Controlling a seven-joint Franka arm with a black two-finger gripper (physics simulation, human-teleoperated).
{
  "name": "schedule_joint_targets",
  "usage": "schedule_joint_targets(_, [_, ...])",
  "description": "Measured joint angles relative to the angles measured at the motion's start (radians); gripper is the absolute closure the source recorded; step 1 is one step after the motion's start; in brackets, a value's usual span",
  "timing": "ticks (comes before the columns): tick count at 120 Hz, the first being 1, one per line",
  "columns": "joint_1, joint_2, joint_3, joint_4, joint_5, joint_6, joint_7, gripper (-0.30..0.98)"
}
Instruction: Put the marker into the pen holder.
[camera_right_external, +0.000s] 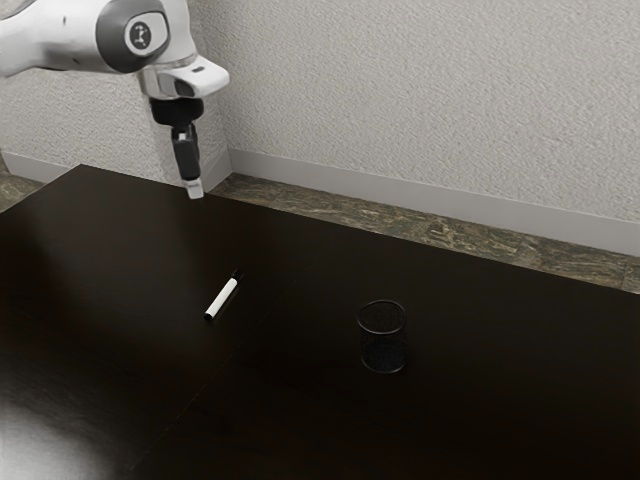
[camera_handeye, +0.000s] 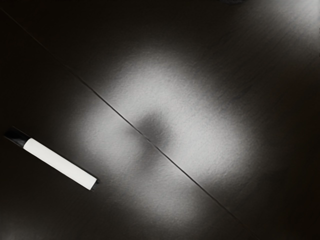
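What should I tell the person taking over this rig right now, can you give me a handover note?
Gripper: raised above the table, holding nothing; whether it is open or shut can't be made out.
Marker: lying on the table, white barrel with dark ends, apart from the holder on the exterior view's left side of it.
Pen holder: dark, round, standing upright on the table.
Done: neither the grasp nor the placing.
Left: pick up the marker, carry it over the pen holder, lower it in and let go.
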Motion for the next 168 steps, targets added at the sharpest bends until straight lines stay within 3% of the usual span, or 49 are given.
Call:
schedule_joint_targets(37, [-0.004, -0.019, -0.002, -0.025, -0.007, -0.001, -0.01, 0.0])
schedule_joint_targets(49, [-0.011, -0.039, 0.052, -0.073, -0.003, 0.012, -0.057, 0.0])
schedule_joint_targets(65, [0.03, -0.097, 0.11, -0.348, 0.014, 0.184, -0.151, 0.0])
schedule_joint_targets(79, [0.055, -0.019, 0.115, -0.388, 0.055, 0.33, -0.249, 0.0])
schedule_joint_targets(93, [0.001, 0.115, 0.111, -0.252, 0.067, 0.413, -0.332, 0.0])
schedule_joint_targets(110, [0.016, 0.229, 0.118, -0.181, 0.008, 0.47, -0.422, 0.01])
schedule_joint_targets(128, [0.034, 0.406, 0.135, -0.01, -0.001, 0.502, -0.484, 0.18])
schedule_joint_targets(141, [0.027, 0.48, 0.144, 0.025, -0.007, 0.529, -0.516, 0.27])
schedule_joint_targets(168, [0.011, 0.578, 0.147, 0.095, -0.012, 0.598, -0.563, 0.34])
